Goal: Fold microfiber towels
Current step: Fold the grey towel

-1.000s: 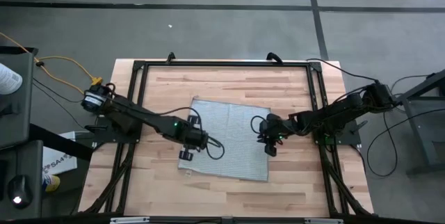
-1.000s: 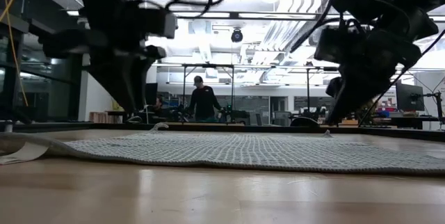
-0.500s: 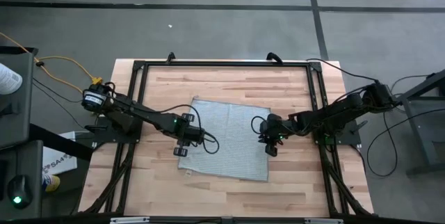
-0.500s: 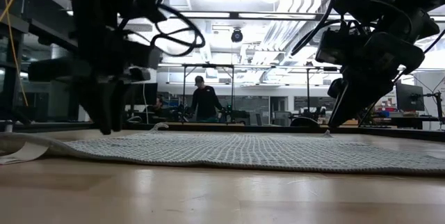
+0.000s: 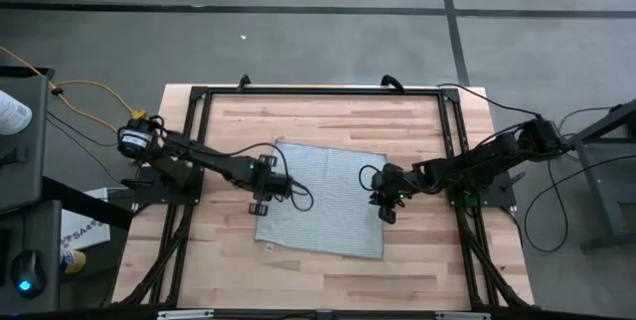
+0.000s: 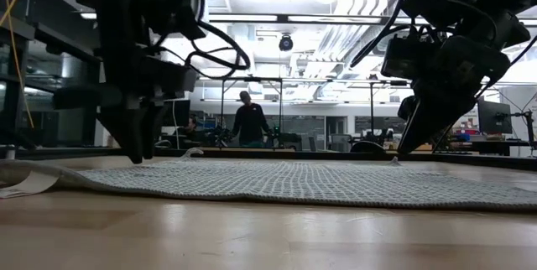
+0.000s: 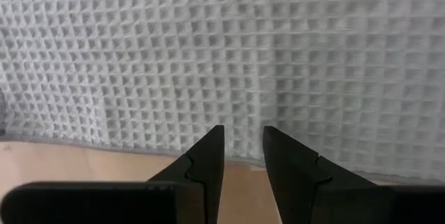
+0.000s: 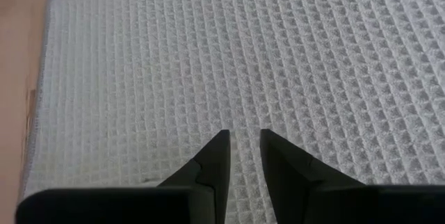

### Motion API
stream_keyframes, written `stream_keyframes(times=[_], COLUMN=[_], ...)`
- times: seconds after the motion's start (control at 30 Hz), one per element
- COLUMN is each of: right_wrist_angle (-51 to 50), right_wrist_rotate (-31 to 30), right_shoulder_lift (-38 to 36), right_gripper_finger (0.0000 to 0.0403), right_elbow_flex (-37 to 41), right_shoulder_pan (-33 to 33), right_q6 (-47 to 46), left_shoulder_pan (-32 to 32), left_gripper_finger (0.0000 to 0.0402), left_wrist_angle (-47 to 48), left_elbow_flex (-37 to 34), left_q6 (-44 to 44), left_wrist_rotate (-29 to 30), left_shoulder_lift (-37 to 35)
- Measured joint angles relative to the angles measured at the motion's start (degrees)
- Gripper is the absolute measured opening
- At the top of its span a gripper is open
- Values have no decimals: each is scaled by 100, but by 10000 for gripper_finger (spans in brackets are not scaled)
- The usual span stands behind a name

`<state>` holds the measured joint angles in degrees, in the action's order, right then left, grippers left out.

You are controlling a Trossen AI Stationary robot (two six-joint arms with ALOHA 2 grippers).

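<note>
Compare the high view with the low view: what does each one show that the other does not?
Only the high view shows the towel's whole outline, flat and unfolded, and the wooden table's frame. Only the low view shows the room behind, with a person standing there. Both show the left hand at the towel's left edge and the right hand at its right edge, neither holding the cloth.

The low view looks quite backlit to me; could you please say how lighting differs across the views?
Low view: bright ceiling lights behind turn both arms into silhouettes, and the near table is soft. High view: even light, faint shadows. Wrist views: the towel is evenly lit, its weave sharp, each claw dark.
</note>
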<state>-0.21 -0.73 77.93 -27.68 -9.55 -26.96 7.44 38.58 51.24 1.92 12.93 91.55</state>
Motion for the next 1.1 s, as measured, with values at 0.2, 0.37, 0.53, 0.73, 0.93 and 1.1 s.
stream_keyframes(times=[0.2,0.37,0.53,0.73,0.93,1.1], right_wrist_angle=[-1,-2,-2,-21,-161,-177], right_wrist_rotate=[84,92,99,98,140,278], right_shoulder_lift=[0,0,0,0,-2,-2], right_gripper_finger=[73,73,73,73,73,73], right_elbow_flex=[0,0,0,0,0,0], right_shoulder_pan=[-32,-32,-32,-32,-32,-34], right_q6=[-44,-44,-44,-26,-30,-41], left_shoulder_pan=[-205,-219,-220,-221,-223,-223], left_gripper_finger=[99,99,99,99,99,100], left_wrist_angle=[-185,-169,-157,-151,-109,-339], left_elbow_flex=[0,-2,-2,-2,-2,-236], left_q6=[86,90,115,237,257,276], left_wrist_rotate=[-571,-644,-642,-601,-596,-597], left_shoulder_lift=[0,2,2,2,2,-9])
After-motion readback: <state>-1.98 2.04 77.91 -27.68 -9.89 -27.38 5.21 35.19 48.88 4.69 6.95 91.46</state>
